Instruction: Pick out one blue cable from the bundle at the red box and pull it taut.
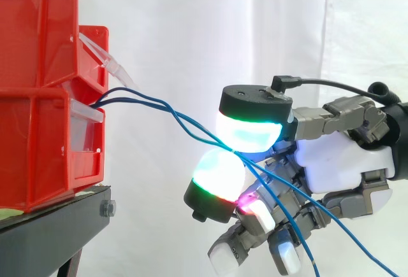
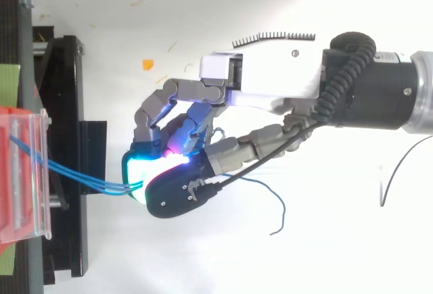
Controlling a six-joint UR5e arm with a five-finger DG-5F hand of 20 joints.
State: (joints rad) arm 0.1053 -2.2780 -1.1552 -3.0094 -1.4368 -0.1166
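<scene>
Clearly, the robot hand's (image 1: pixel 344 162) glowing fingers (image 1: pixel 252 130) pinch thin blue cables (image 1: pixel 175 114) between them; beyond the fingers, the cables reach stacked red plastic bins (image 1: pixel 38 99).

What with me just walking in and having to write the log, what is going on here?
A robot hand pinches thin blue cables, coming out of the red box, between two glowing pads. More than one cable seems to pass through the pinch. Between box and hand they curve gently, not quite taut; their loose ends hang past the hand.
</scene>
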